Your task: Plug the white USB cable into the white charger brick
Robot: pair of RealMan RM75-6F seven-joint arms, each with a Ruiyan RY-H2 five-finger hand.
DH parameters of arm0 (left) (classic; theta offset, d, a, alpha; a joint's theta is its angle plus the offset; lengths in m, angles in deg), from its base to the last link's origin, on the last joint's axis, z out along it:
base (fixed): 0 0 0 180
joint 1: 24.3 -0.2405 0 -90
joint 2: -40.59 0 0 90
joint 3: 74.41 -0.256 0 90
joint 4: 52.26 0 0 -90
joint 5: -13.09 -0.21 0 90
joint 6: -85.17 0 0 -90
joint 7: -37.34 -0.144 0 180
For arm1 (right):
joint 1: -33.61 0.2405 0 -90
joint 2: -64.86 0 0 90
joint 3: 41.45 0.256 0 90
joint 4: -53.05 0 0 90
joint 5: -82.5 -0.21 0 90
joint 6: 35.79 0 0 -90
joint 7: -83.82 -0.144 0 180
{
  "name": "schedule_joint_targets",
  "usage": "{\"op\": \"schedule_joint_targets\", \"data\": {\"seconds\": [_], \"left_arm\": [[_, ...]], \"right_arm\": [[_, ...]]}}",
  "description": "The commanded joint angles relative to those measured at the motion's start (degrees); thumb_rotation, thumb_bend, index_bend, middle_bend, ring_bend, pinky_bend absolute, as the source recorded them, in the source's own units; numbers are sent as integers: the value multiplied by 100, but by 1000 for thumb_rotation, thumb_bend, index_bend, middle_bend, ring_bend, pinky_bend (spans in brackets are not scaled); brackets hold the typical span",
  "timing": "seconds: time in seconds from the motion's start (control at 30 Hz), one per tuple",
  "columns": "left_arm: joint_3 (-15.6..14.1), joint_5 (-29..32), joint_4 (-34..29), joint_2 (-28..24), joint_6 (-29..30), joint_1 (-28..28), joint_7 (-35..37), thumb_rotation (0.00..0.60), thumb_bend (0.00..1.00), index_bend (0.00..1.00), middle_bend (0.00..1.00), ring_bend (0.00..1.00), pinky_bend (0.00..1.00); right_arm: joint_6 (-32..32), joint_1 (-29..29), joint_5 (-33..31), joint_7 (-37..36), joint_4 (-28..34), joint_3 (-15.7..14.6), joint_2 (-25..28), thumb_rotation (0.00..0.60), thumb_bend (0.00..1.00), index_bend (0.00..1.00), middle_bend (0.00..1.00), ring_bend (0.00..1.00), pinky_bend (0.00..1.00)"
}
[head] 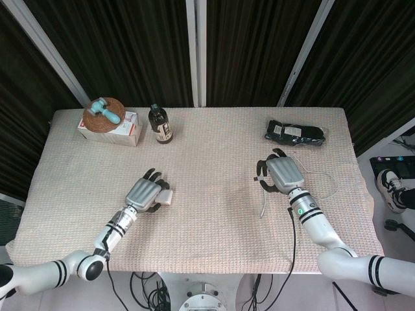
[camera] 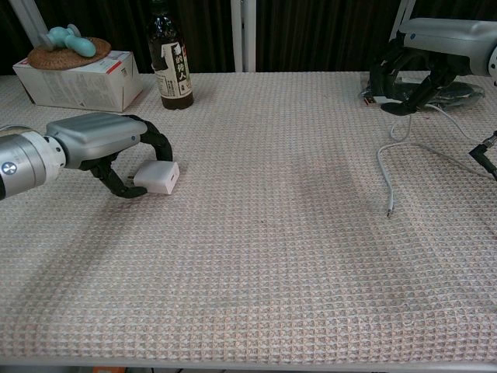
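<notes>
Two sets of dark fingers first: our left hand [camera: 105, 144] curls around the charger [camera: 158, 177] on the woven cloth [camera: 256, 256], our right hand [camera: 419, 58] pinches the cable [camera: 386, 167] plug; black curtains [head: 130, 45] hang behind the table.

The left hand [camera: 101, 144] lies low over the tabletop [camera: 256, 233], palm down, its dark fingers [camera: 151, 140] curled forward and downward. The right hand [head: 283, 174] is raised a little, back upward, its fingers [camera: 392, 78] hooked down. Both forearms reach in from the near edge.
</notes>
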Motion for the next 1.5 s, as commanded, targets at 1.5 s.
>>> {"op": "schedule_joint_targets", "data": {"seconds": [1.5], "left_arm": [[609,1987,-2212,-77,2054,406,-3061,600,356,452,463,243,6]], "right_arm": [[-87,2537,-2995,1496,-1023,998,-2277,600,338,652,557,327,129]]}}
